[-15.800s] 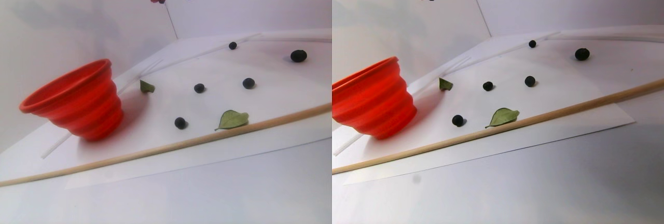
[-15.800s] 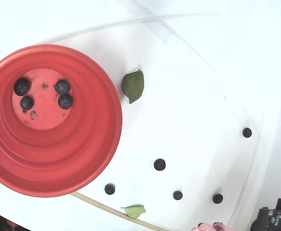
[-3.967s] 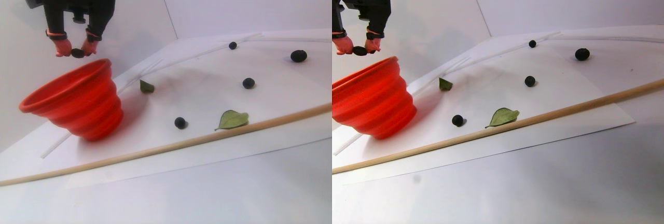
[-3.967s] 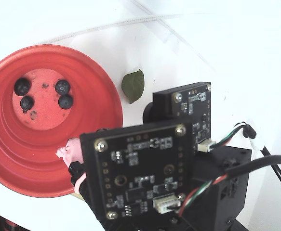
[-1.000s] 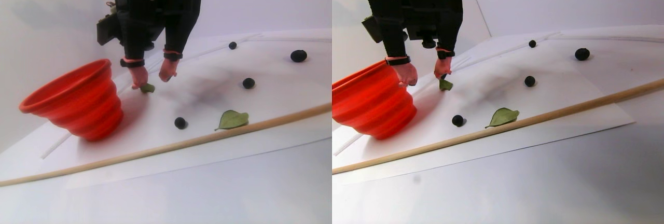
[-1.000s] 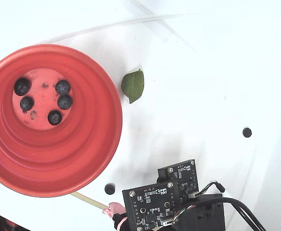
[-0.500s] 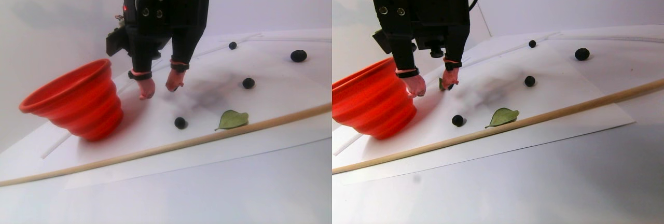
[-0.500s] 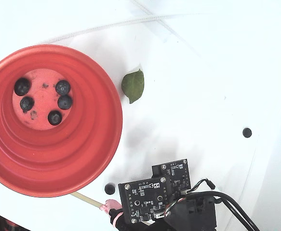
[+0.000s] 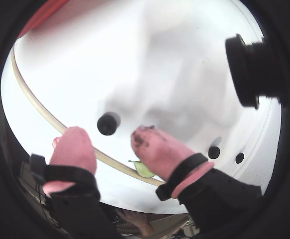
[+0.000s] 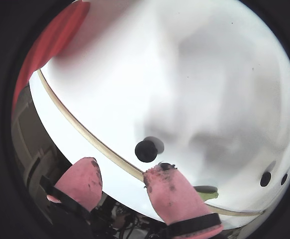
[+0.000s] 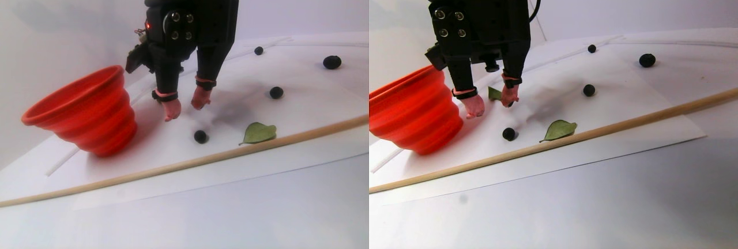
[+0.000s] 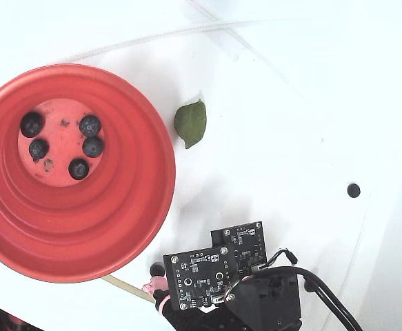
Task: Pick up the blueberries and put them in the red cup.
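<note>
Stereo pair view, gripper (image 11: pixel 183 107) lower, nearer loose blueberry (image 11: pixel 200 136), fingers apart

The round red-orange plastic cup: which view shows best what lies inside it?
The fixed view: it looks down into the round red-orange plastic cup, showing five dark blueberries. The stereo pair view shows only its outside; both wrist views, only a part of that.

Gripper (image 11: pixel 183 108) pointing down from black wrist housing (image 11: pixel 190 24), low over the surface. Jaws parted, nothing between them. Pink fingertips (image 9: pixel 75 147) banded with black straps. In both wrist views, fingers entering from bottom edge, gap clear; dark smudges on right-hand fingertip (image 10: pixel 169 191). In fixed view, circuit boards (image 12: pixel 197 279) on top of wrist, cable (image 12: pixel 321 293) trailing toward lower right.
</note>
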Available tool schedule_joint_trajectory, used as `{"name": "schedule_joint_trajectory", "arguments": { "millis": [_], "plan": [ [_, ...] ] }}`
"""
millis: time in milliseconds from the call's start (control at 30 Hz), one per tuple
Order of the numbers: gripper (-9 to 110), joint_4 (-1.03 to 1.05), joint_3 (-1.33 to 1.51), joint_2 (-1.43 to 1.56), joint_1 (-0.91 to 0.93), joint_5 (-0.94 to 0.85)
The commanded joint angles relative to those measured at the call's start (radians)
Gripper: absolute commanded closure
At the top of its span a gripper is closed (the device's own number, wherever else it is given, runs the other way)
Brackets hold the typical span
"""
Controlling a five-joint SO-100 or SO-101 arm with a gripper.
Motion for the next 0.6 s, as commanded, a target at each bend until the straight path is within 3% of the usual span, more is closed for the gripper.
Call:
{"name": "schedule_joint_trajectory", "arguments": {
  "millis": [0, 567],
  "plan": [
    [84, -0.037, 0.000, -0.017, 0.005, -0.015],
    [84, -0.120, 0.029, -0.100, 0.003, -0.026]
  ]
}}
